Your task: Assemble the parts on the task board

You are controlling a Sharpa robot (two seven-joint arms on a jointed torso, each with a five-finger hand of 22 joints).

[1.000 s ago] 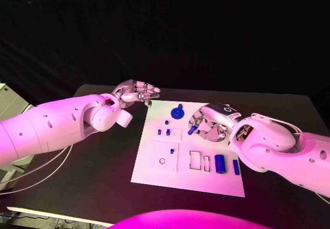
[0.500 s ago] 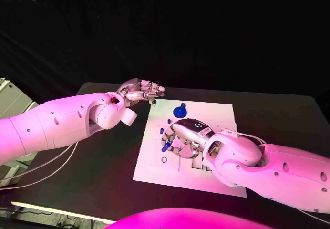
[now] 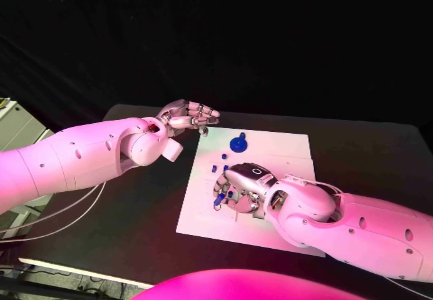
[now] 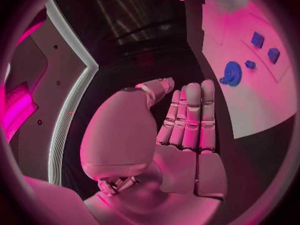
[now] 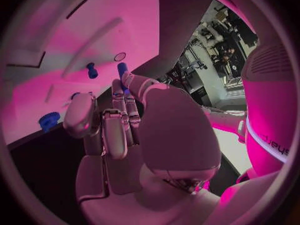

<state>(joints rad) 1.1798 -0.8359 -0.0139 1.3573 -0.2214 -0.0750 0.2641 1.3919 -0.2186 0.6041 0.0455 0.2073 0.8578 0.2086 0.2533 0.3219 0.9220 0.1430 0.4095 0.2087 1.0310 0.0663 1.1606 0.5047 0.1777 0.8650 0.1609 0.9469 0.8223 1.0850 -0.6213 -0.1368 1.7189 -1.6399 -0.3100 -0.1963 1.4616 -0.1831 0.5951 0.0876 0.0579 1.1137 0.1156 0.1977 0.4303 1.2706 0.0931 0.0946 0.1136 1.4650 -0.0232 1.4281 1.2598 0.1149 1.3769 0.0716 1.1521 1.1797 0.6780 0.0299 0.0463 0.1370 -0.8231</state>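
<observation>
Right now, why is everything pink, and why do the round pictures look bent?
Head view: coloured light tints the white task board and both arms pink. Left wrist view: a fisheye lens bows the board's straight edges. Right wrist view: same curving, with the right hand looming large.

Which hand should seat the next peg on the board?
Right. The right hand is over the task board and holds a blue peg near the small hole. The left hand hovers off the board's far corner, holding nothing.
</observation>
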